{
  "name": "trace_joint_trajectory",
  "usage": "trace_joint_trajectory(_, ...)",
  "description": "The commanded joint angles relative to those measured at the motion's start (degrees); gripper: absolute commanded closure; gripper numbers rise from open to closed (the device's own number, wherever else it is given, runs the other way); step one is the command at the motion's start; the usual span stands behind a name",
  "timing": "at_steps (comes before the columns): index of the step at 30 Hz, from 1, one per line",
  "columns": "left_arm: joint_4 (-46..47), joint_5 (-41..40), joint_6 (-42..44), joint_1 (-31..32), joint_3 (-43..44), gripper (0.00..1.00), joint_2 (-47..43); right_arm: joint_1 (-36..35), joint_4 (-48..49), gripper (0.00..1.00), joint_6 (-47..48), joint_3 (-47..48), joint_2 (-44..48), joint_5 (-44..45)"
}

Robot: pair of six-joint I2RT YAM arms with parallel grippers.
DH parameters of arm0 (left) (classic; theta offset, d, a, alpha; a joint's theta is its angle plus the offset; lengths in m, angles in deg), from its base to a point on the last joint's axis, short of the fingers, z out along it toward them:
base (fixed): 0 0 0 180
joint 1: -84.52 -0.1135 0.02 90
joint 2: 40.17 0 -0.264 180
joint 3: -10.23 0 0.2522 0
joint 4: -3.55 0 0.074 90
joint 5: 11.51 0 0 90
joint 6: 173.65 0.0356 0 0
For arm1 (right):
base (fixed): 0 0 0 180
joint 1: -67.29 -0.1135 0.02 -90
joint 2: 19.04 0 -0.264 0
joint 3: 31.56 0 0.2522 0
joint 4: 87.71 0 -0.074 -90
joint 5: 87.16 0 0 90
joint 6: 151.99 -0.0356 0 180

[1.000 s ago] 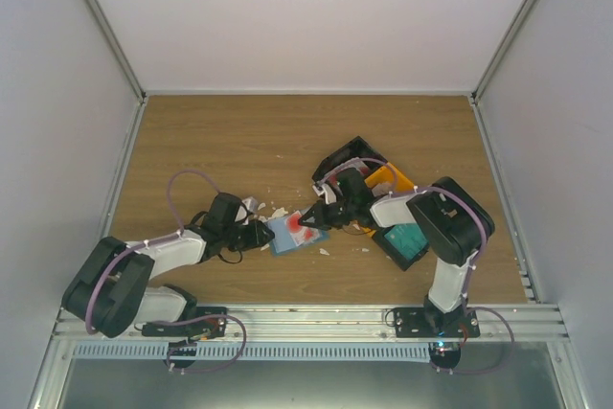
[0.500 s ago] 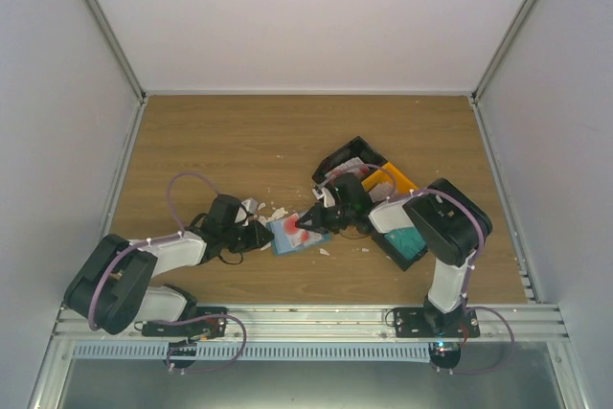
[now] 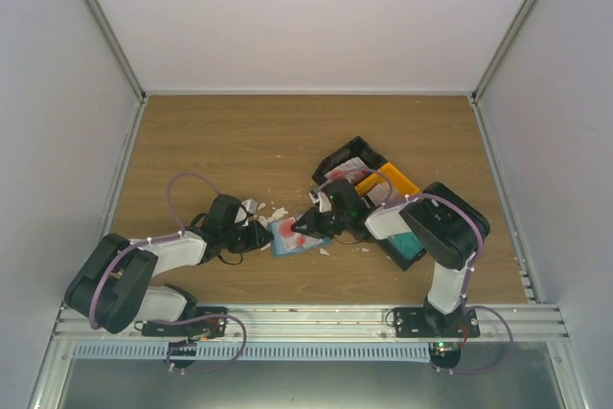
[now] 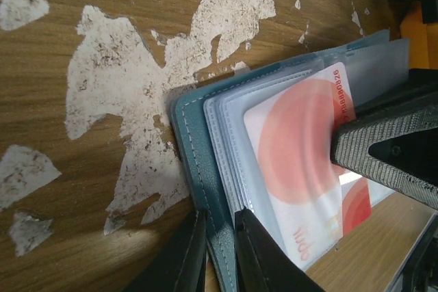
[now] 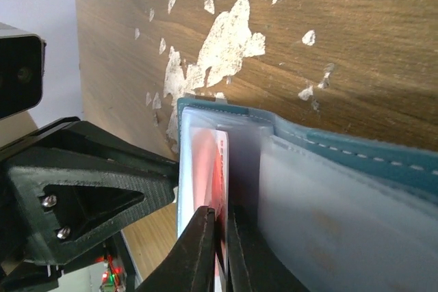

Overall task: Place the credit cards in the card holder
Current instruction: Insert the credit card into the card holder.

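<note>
The blue-teal card holder (image 3: 287, 237) lies open on the wooden table between the two arms. My left gripper (image 3: 264, 235) is shut on its left cover edge; in the left wrist view the jaws (image 4: 220, 244) pinch the stitched teal cover (image 4: 195, 141). A red-and-white credit card (image 4: 294, 169) sits partly inside a clear sleeve. My right gripper (image 3: 306, 227) is shut on that card's outer end, and in the right wrist view the card (image 5: 217, 169) runs edge-on from between the fingers (image 5: 220, 237) into the holder (image 5: 356, 152). A teal-green card (image 3: 407, 239) lies in a tray at the right.
A black tray (image 3: 350, 155) and an orange tray (image 3: 395, 179) stand behind the right arm, with another black tray (image 3: 395, 254) nearer. Torn white scraps (image 3: 255, 206) are scattered round the holder. Grey walls close in the table on three sides.
My right gripper has moved left with the red-and-white card, which now reaches further over the holder. My left gripper's jaws have closed in on the holder's cover.
</note>
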Motion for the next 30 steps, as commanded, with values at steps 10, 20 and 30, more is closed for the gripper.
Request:
trace_joint_trajectory(10,-1.68,1.72,1.57,0.18,-0.93,0.83,1.25,-4.45,-18.38,0.51,5.72,7.7,4.5,11.67)
trace_joint_trajectory(20,-0.14,4.4,1.56,0.12,-0.99,0.83,2.29,-11.17,-29.18,0.46,7.0,12.42,2.31,22.38)
trace_joint_trajectory(30,-2.33,2.49,2.25,0.11,-0.1,0.83,-0.12,-12.71,-37.77,0.43,9.41,16.13,7.41,32.79)
